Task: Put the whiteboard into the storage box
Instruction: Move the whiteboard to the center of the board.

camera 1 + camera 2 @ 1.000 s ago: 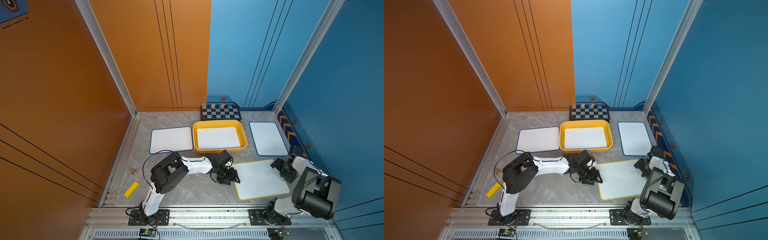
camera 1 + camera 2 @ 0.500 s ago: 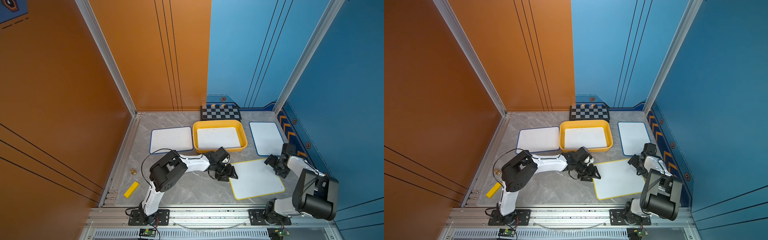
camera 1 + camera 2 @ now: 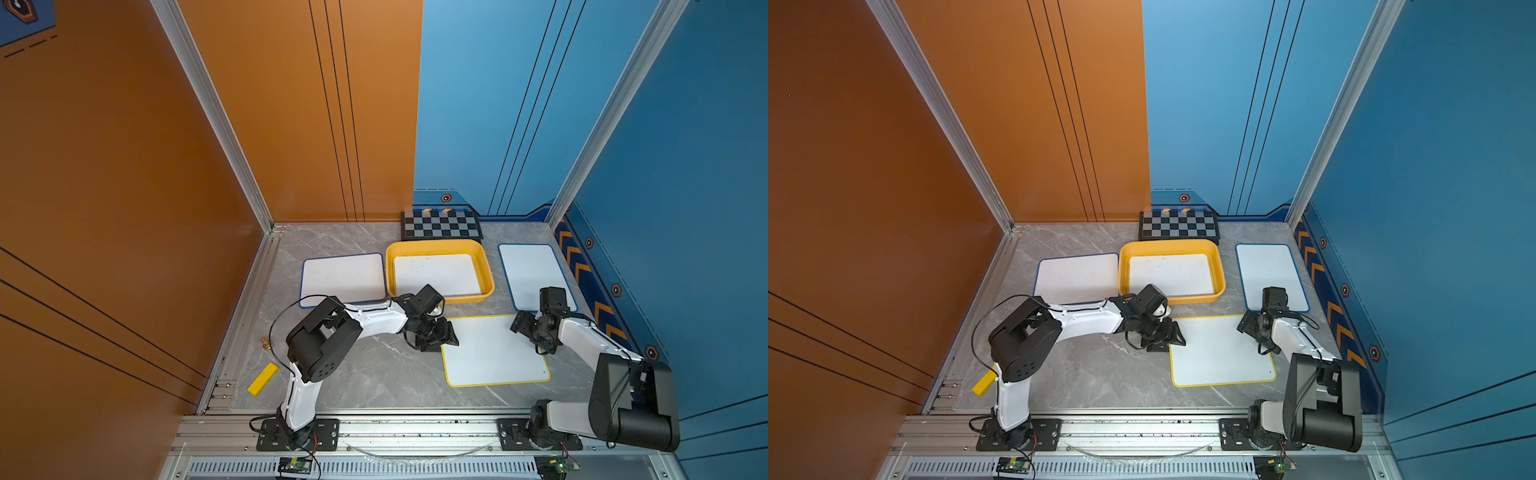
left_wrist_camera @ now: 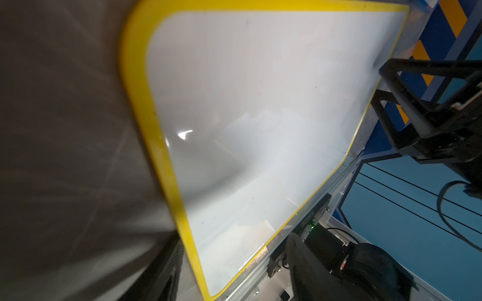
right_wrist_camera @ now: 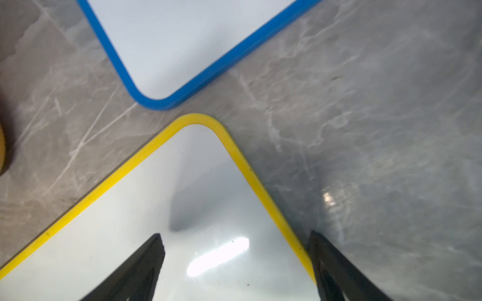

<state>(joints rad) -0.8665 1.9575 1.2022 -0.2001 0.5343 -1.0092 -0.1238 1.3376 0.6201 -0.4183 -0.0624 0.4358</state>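
Both my arms were down at the yellow-framed whiteboard (image 3: 494, 351). It lay flat on the grey table (image 3: 374, 374) in the lower middle of both top views, just below the storage box (image 3: 436, 245) and apart from it. My right gripper (image 5: 234, 233) stood at the board's upper right corner with its jaws wide apart and clamped on nothing. In the right wrist view one finger (image 5: 140, 263) hung over the white face, and the other (image 5: 331, 263) was beyond the yellow border, over bare table. My left gripper (image 3: 446, 337) sat at the board's upper left corner, touching the edge or nearly so. Those jaws were partly open, not pinched on the frame. The top views were too small there, but the left wrist view showed the fingers apart, and the board's face with my right gripper across it.

I judged the task partly done. One stored whiteboard (image 3: 436, 274) appeared to lie already inside the storage box, filling most of its floor. Three were outside: the yellow-framed one between my grippers, a blue-framed whiteboard (image 3: 343, 279) left of the box, and a second blue-framed whiteboard (image 3: 532, 272) right of it. The near corner of that second board lay just beside the yellow corner. The board I was working on was not yet off the table. Gripping an edge, lifting it, carrying it upward in the frame and laying it in the box all remained.
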